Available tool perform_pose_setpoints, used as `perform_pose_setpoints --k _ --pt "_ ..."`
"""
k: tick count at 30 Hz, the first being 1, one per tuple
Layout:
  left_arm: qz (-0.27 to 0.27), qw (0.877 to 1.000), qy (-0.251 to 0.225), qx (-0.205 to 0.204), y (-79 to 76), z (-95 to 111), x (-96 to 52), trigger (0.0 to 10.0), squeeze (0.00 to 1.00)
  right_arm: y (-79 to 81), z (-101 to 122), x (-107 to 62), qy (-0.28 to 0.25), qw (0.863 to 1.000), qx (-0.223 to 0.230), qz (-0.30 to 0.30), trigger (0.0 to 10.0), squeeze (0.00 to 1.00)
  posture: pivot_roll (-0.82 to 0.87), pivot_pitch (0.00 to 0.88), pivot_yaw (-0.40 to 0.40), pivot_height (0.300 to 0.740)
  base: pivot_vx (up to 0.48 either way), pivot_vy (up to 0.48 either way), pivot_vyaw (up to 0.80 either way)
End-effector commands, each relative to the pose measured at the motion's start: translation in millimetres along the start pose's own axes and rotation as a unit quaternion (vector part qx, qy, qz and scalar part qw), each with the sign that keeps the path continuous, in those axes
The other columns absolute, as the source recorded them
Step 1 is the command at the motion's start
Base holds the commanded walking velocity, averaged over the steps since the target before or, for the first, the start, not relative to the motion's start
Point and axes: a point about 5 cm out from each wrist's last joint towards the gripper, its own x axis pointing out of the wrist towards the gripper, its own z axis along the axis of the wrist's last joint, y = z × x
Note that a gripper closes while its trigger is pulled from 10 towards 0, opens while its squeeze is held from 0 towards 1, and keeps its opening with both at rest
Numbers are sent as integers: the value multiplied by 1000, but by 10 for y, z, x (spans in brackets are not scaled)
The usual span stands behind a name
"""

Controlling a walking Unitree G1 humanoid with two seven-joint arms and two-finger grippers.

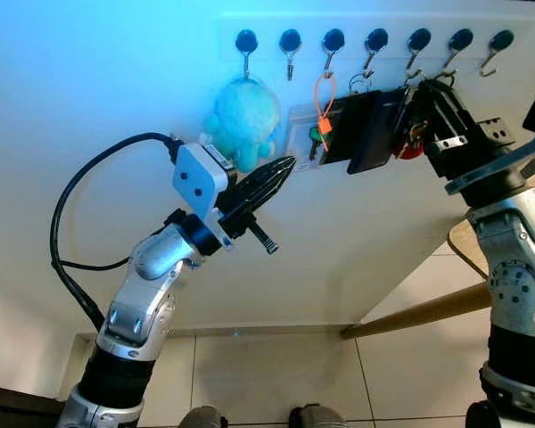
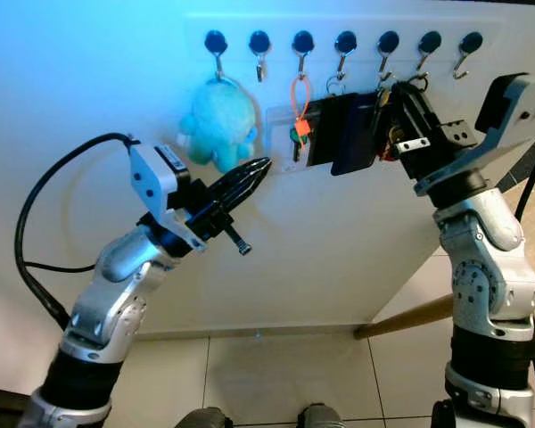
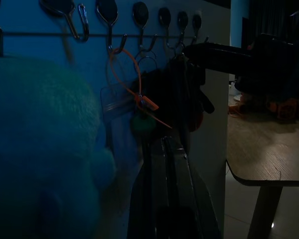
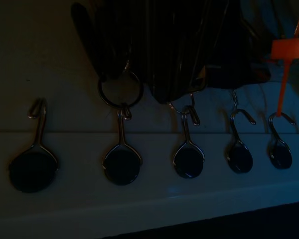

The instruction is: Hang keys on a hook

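Note:
A white rail carries a row of black-capped hooks [image 1: 376,40]. My right gripper [image 1: 428,94] is raised against the rail, shut on the keys, whose red fob [image 1: 410,148] hangs under its fingers. The right wrist view shows the key ring [image 4: 120,89] looped around the tip of the second hook from the right [image 1: 457,45]. My left gripper [image 1: 283,166] is shut and holds nothing; it points at the wall just below a blue plush toy [image 1: 242,120].
The plush hangs on the leftmost hook. An orange tie with a green key [image 1: 321,111] and black pouches [image 1: 366,129] hang on middle hooks. A wooden table [image 1: 468,245] with a slanted leg stands at the right, over a tiled floor [image 1: 276,374].

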Motion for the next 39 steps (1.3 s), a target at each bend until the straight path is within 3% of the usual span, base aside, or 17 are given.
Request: perform_pose_setpoints --k 1,5,6,7,8,13,15,39 --pt "-7 1000 1 -7 -32 -16 14 10000 0 -63 -57 -64 16 1000 -8 -24 10000 0 46 114 2 740 0 0 0" --pt "-5 1000 0 -6 -27 -12 16 10000 0 -53 -42 -54 9 1000 -4 -21 10000 0 47 117 1 740 0 0 0" --pt "-4 1000 -1 -6 -25 -7 18 10000 0 -54 -37 -51 8 1000 -5 -21 10000 137 47 118 0 740 0 0 0" --pt "-4 1000 -2 -6 -23 -4 19 10000 0 -54 -35 -50 8 1000 -6 -21 10000 137 47 118 0 740 0 0 0" --pt "-3 1000 -5 -7 -19 9 27 10000 0 -54 -27 -45 6 1000 -7 -21 10000 231 47 118 0 740 0 0 0" --pt "-4 1000 -16 -9 -21 53 61 10000 0 -50 1 -25 0 1000 -9 -21 10000 118 47 118 0 740 0 0 0" --pt "-5 1000 -20 -9 -26 71 75 10000 0 -50 4 -22 0 1000 -9 -21 10000 0 44 117 1 740 0 0 0" --pt "-14 997 -72 1 -17 370 227 10000 0 -61 32 5 -5 1000 -11 -19 10000 0 44 112 0 740 0 0 0"
